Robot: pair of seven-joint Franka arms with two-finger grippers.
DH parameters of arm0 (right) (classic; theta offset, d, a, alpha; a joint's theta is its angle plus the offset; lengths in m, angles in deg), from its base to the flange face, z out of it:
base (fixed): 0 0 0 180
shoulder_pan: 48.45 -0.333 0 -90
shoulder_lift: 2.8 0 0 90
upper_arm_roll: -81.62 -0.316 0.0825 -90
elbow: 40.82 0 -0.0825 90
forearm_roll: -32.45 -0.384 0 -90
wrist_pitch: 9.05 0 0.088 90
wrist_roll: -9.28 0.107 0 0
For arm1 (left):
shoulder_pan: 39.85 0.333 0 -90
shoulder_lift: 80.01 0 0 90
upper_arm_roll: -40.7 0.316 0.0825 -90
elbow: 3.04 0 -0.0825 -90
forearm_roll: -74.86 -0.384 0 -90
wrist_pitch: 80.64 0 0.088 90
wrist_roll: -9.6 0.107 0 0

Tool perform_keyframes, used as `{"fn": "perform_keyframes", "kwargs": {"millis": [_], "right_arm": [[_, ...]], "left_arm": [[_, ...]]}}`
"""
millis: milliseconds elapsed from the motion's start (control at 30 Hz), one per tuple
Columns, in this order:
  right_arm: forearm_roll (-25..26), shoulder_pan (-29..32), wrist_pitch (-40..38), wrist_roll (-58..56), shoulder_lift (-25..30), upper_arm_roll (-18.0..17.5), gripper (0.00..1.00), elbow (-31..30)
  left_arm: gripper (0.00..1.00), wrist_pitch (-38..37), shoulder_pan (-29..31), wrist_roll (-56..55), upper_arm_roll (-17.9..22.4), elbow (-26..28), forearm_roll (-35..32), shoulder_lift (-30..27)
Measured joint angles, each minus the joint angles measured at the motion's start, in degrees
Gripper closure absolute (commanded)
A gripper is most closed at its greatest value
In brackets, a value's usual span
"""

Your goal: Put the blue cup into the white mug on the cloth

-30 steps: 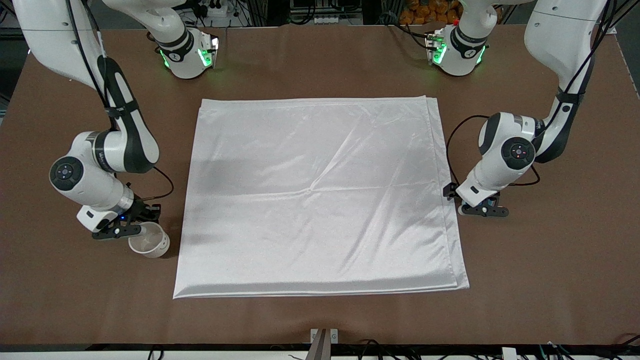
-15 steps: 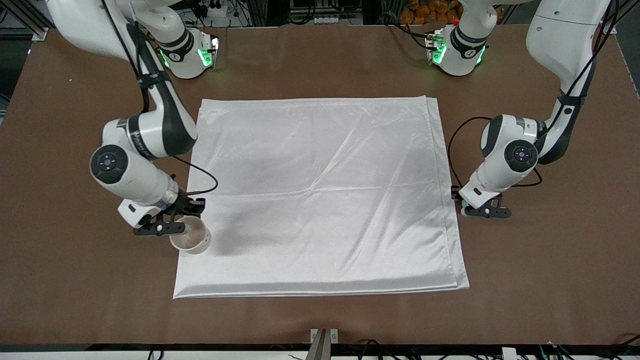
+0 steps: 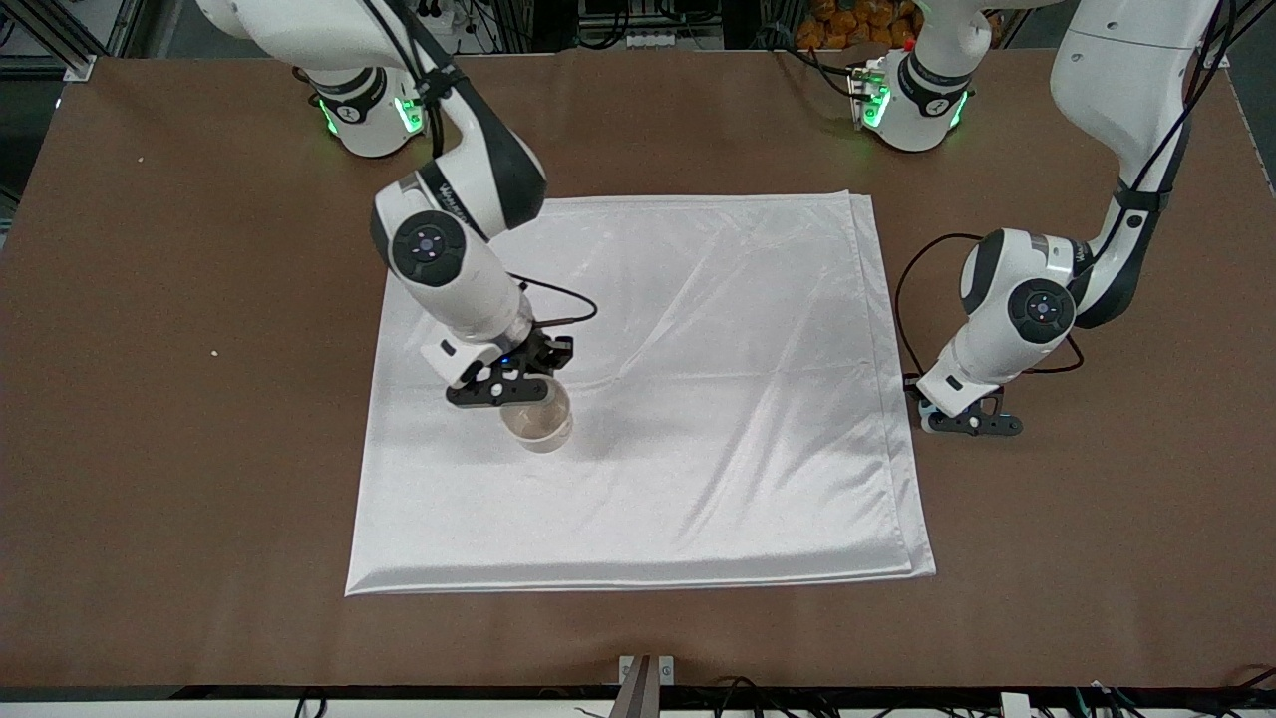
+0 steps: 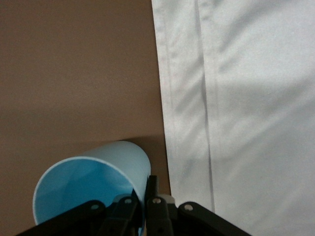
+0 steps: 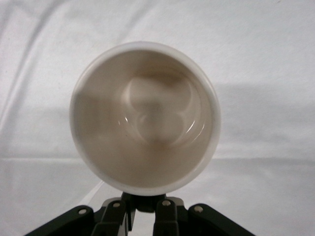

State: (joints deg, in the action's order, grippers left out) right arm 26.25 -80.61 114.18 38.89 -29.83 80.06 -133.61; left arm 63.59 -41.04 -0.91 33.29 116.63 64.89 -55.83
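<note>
Over the cloth [image 3: 648, 389], toward the right arm's end, the right gripper [image 3: 513, 387] carries the mug [image 3: 536, 424] by its handle. The right wrist view shows the mug [image 5: 145, 115] upright with its mouth open to the camera, empty, both fingers outside the rim, clamped on the handle. Whether its base touches the cloth or hangs just above it cannot be told.

Just off the cloth's edge at the left arm's end, the left gripper [image 3: 965, 419] sits low over the bare table [image 3: 179, 299]. In the left wrist view its fingers [image 4: 152, 194] pinch the cup's [image 4: 91, 184] wall at the rim, one inside and one outside. The front view hides the cup under the gripper.

So each arm holds one of the pair, and they are well apart, with most of the cloth between them. The cup has to travel from the left arm's end toward the mug, and the left arm is the one to carry it. Both vessels stand mouth up, so the cup should come in above the mug's mouth and go down along its upright axis. The mug probably needs setting down and releasing first, since the right gripper still holds it.
</note>
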Motion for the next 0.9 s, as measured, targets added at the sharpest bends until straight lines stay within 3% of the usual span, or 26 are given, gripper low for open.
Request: {"fn": "perform_keyframes", "kwargs": {"millis": [233, 567, 867, 900], "right_arm": [[-0.1, -6.7, 1.3, 5.7, -5.3, -0.1, 1.0, 2.0], [-0.1, -11.7, 4.4, 8.9, -11.5, -0.1, 1.0, 6.6], [-0.2, -13.8, 10.3, 10.2, -15.5, -0.1, 1.0, 7.7], [-0.2, -13.9, 10.6, 10.3, -15.9, -0.1, 0.78, 7.8]], "left_arm": [[1.0, 0.2, 0.0, 0.0, 0.0, -0.5, 0.0, -0.1], [1.0, -0.3, 0.0, 0.1, 0.0, -2.1, 0.0, -2.5], [1.0, -11.7, -0.3, 0.1, -0.8, -6.7, 0.0, -7.6], [1.0, -13.5, -0.2, 0.1, -1.1, -7.6, 0.0, -8.0]]}}
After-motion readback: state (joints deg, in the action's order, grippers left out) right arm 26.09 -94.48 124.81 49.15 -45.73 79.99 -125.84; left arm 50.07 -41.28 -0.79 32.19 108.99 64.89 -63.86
